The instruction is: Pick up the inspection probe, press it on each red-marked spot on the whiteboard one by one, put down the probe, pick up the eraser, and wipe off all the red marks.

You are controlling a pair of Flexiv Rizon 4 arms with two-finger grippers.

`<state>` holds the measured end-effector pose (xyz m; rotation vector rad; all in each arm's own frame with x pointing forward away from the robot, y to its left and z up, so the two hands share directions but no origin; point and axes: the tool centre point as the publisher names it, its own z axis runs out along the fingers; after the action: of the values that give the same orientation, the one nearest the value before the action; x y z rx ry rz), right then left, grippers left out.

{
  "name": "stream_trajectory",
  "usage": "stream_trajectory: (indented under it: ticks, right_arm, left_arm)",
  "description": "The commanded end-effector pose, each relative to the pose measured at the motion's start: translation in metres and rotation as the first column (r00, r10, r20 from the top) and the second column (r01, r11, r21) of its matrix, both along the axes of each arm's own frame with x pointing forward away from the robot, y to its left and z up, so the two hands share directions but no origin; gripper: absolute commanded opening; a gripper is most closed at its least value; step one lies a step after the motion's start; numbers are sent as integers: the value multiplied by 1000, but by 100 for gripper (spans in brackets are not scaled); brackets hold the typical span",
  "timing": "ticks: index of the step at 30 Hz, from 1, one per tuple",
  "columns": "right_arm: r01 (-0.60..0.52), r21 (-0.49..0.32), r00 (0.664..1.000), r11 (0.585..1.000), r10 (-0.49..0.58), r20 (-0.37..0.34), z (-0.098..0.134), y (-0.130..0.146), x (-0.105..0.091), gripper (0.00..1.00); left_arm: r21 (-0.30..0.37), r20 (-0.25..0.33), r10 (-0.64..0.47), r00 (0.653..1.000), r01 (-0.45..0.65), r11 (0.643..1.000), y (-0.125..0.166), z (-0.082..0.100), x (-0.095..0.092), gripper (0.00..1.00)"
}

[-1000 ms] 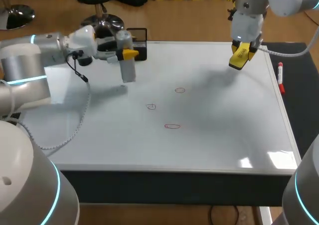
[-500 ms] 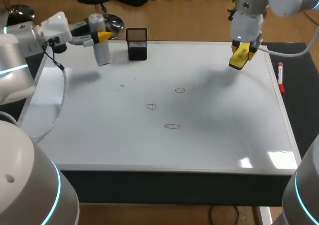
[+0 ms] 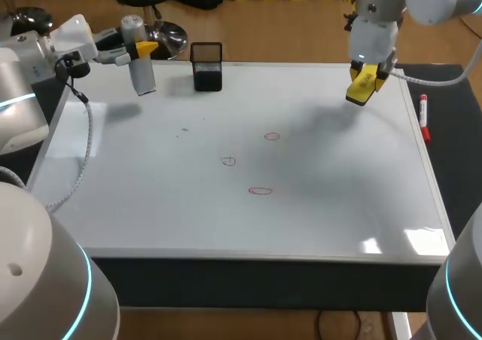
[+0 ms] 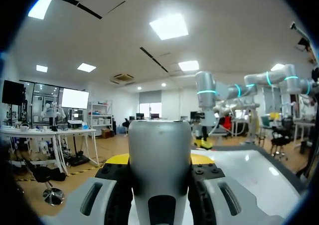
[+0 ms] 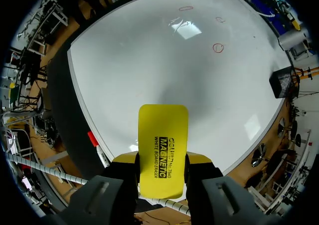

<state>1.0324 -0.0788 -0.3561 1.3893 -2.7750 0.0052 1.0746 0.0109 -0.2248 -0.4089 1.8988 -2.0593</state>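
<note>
Probe (image 3: 142,81) sits clamped in left gripper (image 4: 159,161), seemingly clear of whiteboard (image 3: 324,204); right gripper (image 5: 162,161) pinches eraser (image 5: 163,125).

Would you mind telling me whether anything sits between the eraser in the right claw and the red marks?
Nothing visible does: only bare whiteboard lies between the eraser and the red marks. The mesh holder stands aside at the far edge.

The probe's (image 4: 159,155) lower end ran off the left wrist view's edge. The middle mark (image 3: 228,160) was too small to tell its shape.
</note>
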Motion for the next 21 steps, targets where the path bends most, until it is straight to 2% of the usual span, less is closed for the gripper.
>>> stream_trajectory:
  ticks: [1, 15, 21]
  right_arm:
    - [-1, -3, 1000, 1000, 1, -1, 1, -1, 1, 0]
    - [-1, -3, 1000, 1000, 1, -1, 1, -1, 1, 0]
    - [-97, 28, 995, 995, 97, 6, 9, 24, -7, 0]
  left_arm:
    - [2, 0, 6, 1000, -6, 1000, -1, 2, -2, 0]
    - [2, 0, 6, 1000, -6, 1000, -1, 2, -2, 0]
    - [2, 0, 6, 1000, -6, 1000, -1, 2, -2, 0]
